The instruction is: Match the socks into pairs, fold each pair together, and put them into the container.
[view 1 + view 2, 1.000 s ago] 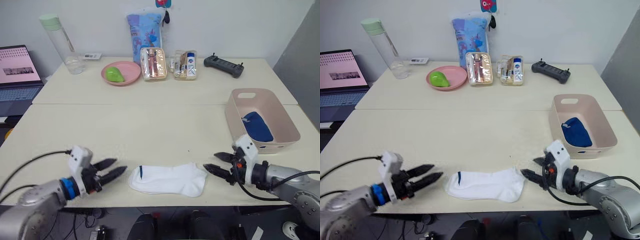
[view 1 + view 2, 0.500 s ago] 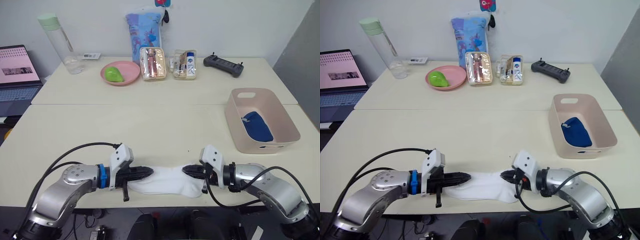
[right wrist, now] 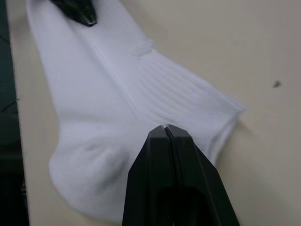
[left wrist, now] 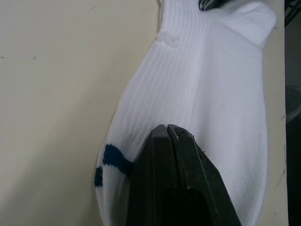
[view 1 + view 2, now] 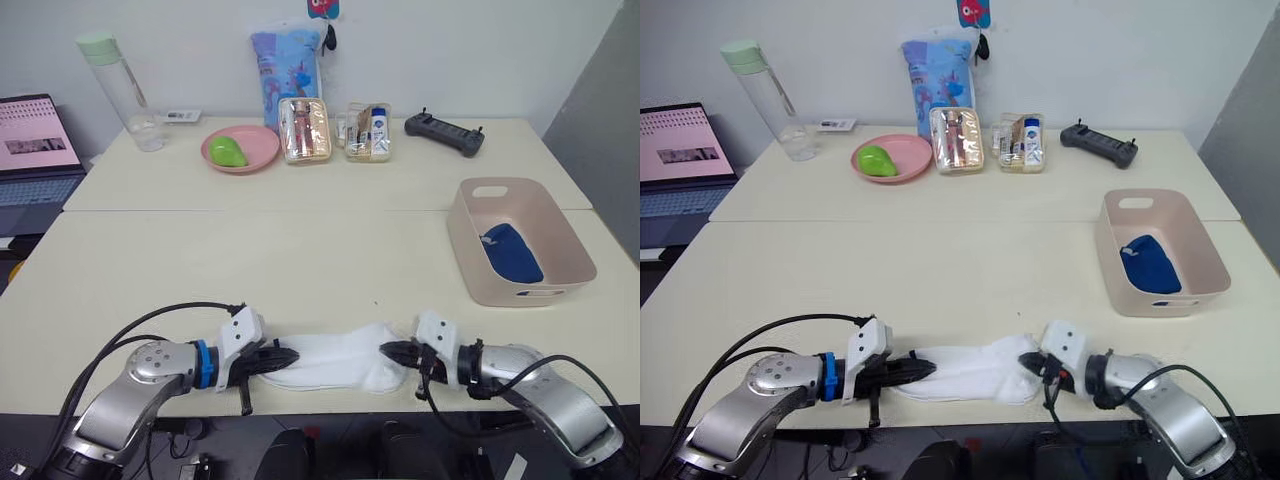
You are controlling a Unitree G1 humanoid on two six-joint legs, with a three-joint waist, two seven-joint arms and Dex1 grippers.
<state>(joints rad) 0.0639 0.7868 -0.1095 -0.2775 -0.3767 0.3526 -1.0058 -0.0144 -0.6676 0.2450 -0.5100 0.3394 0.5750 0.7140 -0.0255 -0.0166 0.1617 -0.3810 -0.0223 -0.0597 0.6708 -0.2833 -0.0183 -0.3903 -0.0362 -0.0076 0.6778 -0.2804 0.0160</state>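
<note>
While both grippers pinch the white socks, the stack lies along the desk's near edge.

The left gripper (image 5: pixel 283 354) has its jaws pressed together on the toe end of the white socks (image 5: pixel 335 359); the right gripper (image 5: pixel 390 351) has its jaws clamped on the cuff end. The pink container (image 5: pixel 470 249) sits near the right edge, a blue sock (image 5: pixel 513 252) inside. Bare desk (image 5: pixel 300 265) stretches between socks and container.

Left gripper (image 5: pixel 283 356): low, near left, fingers pressed together. Right gripper (image 5: pixel 392 352): low, near right, fingers pressed together.
</note>
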